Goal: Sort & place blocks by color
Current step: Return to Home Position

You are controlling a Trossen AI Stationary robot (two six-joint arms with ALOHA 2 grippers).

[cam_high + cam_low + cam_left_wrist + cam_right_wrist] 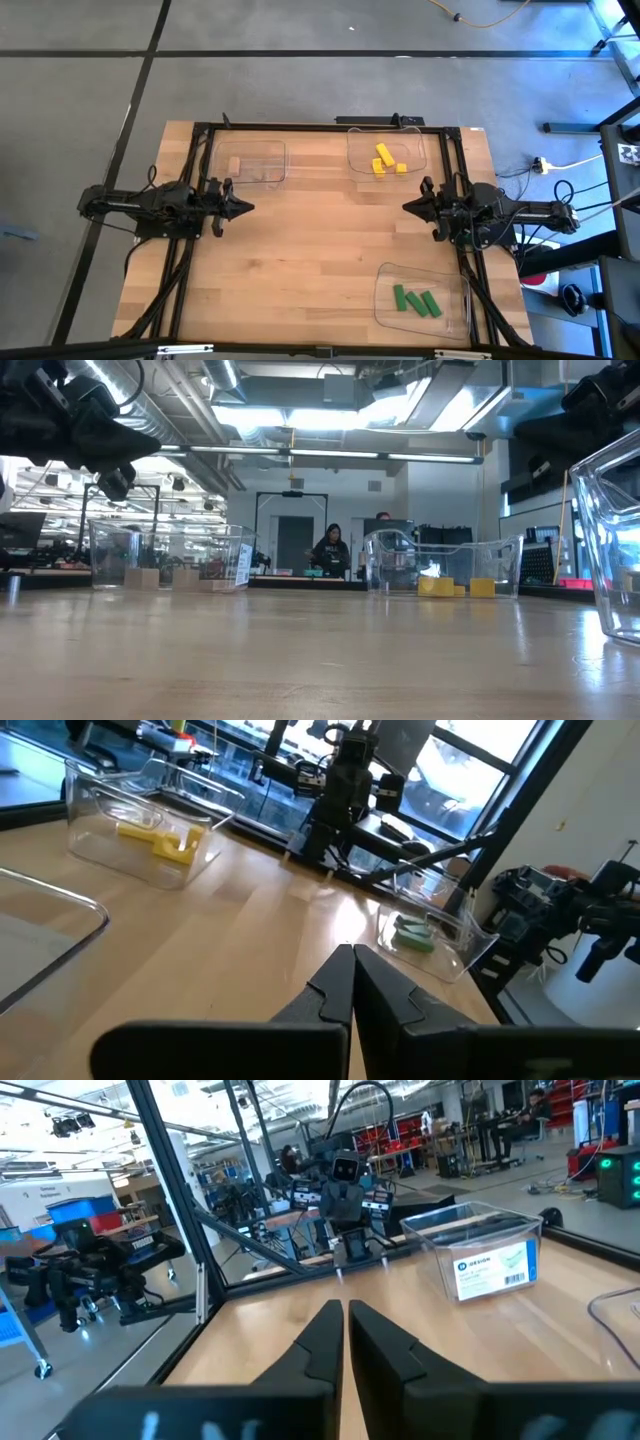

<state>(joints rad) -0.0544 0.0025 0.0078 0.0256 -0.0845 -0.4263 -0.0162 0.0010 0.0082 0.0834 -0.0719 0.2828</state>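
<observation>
A light wooden table (320, 260) carries three clear plastic trays. The tray (283, 165) near the left corner of the picture-top edge holds plain tan wooden blocks (235, 165). The tray (420, 148) toward the right corner of that edge holds small yellow wooden blocks (385, 155). The tray (455, 290) in the opposite right corner holds three green wooden bars (415, 301) side by side. The left gripper (248, 208) at the left edge and the right gripper (407, 207) at the right edge face each other, well apart, fingers drawn together.
</observation>
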